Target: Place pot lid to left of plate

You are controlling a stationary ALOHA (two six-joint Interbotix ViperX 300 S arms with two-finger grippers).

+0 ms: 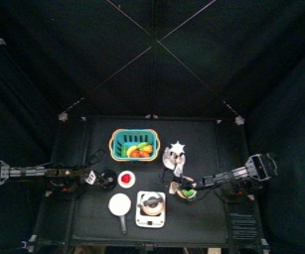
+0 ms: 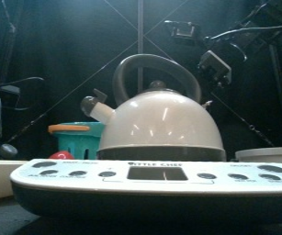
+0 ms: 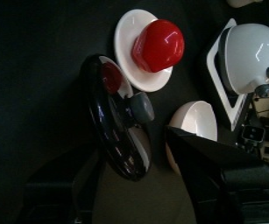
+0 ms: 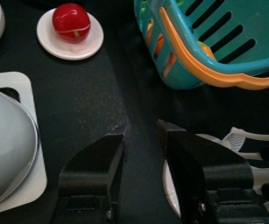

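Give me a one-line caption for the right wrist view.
Right gripper hovers beside a basket, plate beyond.

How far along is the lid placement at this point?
Done: the pot lid lies flat on the table, free of the left gripper, whose fingers stand open. In hand: nothing. Left: in the top view the lid sits to the left of the plate, so placement needs no correcting; the arm should withdraw.

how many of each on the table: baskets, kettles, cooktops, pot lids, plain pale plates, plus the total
basket: 1
kettle: 1
cooktop: 1
pot lid: 1
plain pale plate: 1
total: 5
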